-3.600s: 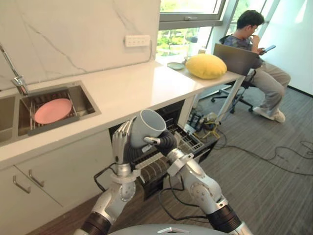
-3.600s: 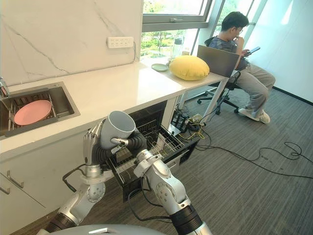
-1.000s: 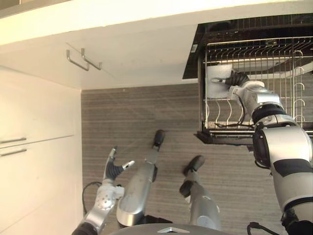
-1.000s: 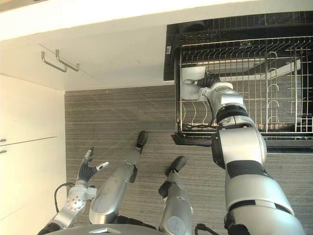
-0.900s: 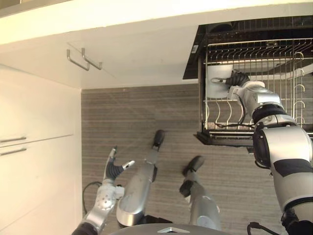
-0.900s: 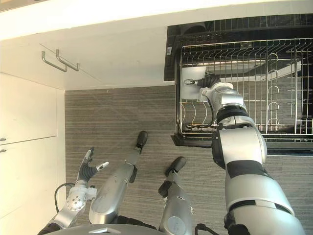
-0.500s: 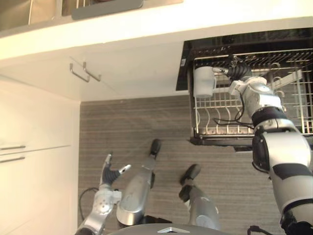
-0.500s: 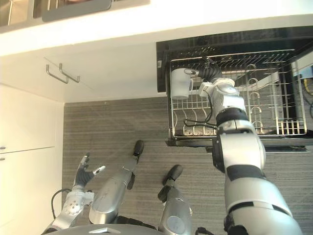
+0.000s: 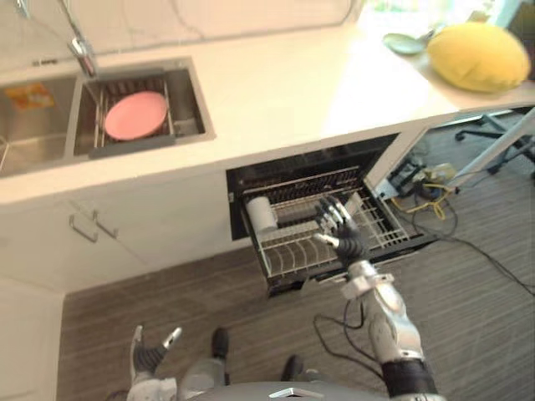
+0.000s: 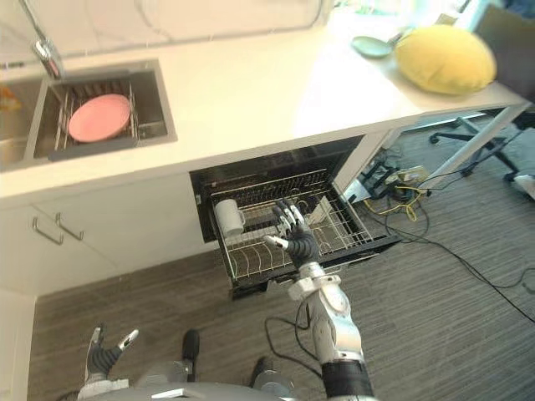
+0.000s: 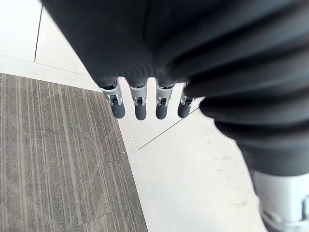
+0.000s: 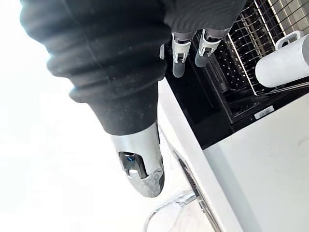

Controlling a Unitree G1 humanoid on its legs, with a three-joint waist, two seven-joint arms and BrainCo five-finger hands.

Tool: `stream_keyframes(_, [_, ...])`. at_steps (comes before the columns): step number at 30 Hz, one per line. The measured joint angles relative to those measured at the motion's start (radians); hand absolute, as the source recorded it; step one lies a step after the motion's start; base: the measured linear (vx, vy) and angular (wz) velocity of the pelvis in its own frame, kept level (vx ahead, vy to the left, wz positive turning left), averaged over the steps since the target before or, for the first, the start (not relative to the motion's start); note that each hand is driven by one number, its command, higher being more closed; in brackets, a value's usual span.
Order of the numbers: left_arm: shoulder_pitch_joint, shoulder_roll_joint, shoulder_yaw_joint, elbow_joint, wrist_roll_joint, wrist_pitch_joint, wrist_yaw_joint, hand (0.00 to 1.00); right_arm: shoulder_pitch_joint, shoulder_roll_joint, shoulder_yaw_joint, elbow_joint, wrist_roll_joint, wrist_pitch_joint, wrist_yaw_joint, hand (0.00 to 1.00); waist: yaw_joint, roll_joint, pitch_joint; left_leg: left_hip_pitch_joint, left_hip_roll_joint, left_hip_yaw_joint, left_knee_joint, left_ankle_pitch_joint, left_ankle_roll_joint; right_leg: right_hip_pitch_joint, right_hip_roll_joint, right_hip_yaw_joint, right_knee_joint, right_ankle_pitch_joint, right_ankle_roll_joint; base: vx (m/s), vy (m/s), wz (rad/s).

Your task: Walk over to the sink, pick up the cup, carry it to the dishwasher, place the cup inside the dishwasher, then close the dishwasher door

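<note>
No text can be read; a small label (image 12: 262,114) on the dishwasher (image 12: 212,118) front edge is illegible.

floor (image 9: 485,334) — grey striped carpet | countertop (image 9: 292,92) white (sunlit) | cabinets (image 9: 167,224) white

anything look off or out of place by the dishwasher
Only the cup: it seems to lie on its side at the left end of the pulled-out dishwasher rack, rather than standing mouth-down. Nothing looks spilled or broken. The right hand hovers open over the rack, empty.
</note>
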Motion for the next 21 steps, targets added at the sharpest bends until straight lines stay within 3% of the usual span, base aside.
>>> stream_keyframes(4, [0.024,-0.005,0.100,0.005,-0.010,0.000,0.023,0.00,0.020,0.016,-0.012,-0.022,-0.003,-0.018,0.004,0.00,-0.001,0.001,-0.008,0.018,-0.001,0.032,0.000,-0.013,0.005,0.037,-0.005,-0.027,-0.003,0.001,0.003,-0.01,0.007,0.22])
stream_keyframes(7, [0.038,-0.028,0.198,0.005,-0.027,0.000,0.003,0.00,0.057,0.010,-0.123,-0.132,-0.009,-0.038,-0.032,0.00,-0.019,0.004,-0.025,0.014,0.030,0.209,0.000,-0.029,0.021,0.076,-0.040,-0.125,0.000,0.007,0.028,0.06,0.054,0.93])
stream_keyframes(8, [0.049,-0.033,0.212,0.004,-0.026,-0.001,0.003,0.00,0.056,0.005,-0.147,-0.139,-0.007,-0.039,-0.044,0.00,-0.018,0.005,-0.028,0.017,0.031,0.223,0.000,-0.023,0.019,0.083,-0.045,-0.132,0.005,0.003,0.032,0.12,0.126,0.67])
stream_keyframes(9, [0.088,-0.041,0.236,0.008,-0.026,0.000,0.006,0.00,0.051,-0.007,-0.189,-0.154,0.012,-0.039,-0.050,0.00,-0.009,0.002,-0.033,0.036,0.031,0.237,0.001,0.006,0.023,0.099,-0.053,-0.130,0.009,-0.005,0.038,0.12,0.108,0.16])
stream_keyframes(12, [0.128,-0.047,0.266,0.047,-0.044,0.000,0.026,0.00,0.031,-0.014,-0.208,-0.154,0.055,-0.036,-0.049,0.00,-0.007,-0.028,-0.049,0.037,0.028,0.275,0.007,-0.005,0.022,0.089,-0.064,-0.094,0.013,-0.009,0.044,0.08,0.050,-0.18])
stream_keyframes(15, [0.103,-0.066,0.298,0.051,-0.042,0.000,0.043,0.00,0.032,-0.015,-0.255,-0.163,0.076,-0.024,-0.051,0.00,-0.030,-0.040,-0.056,0.025,0.025,0.274,0.005,-0.005,0.022,0.076,-0.072,-0.103,0.022,-0.012,0.052,0.02,0.009,0.02])
stream_keyframes(18, [0.053,-0.078,0.282,0.041,0.004,0.000,0.046,0.00,0.035,-0.019,-0.297,-0.208,0.076,-0.020,-0.060,0.00,-0.057,-0.026,-0.056,0.022,0.003,0.265,0.015,-0.005,0.027,0.076,-0.102,-0.122,0.043,-0.024,0.068,0.02,0.064,0.21])
stream_keyframes(20, [0.001,-0.076,0.254,0.025,0.046,0.000,0.030,0.00,0.036,-0.030,-0.309,-0.237,0.081,-0.023,-0.097,0.00,-0.063,-0.011,-0.047,-0.086,0.014,0.266,0.236,-0.117,0.034,0.053,-0.140,-0.126,0.094,-0.031,0.081,0.03,0.123,0.10])
stream_keyframes(21, [-0.017,-0.077,0.226,0.011,0.061,0.000,0.006,0.00,0.035,-0.047,-0.308,-0.239,0.082,-0.030,-0.109,0.00,-0.063,0.011,-0.030,-0.155,0.041,0.266,0.412,-0.203,0.028,0.041,-0.151,-0.117,0.131,-0.040,0.093,-0.01,0.199,-0.05])
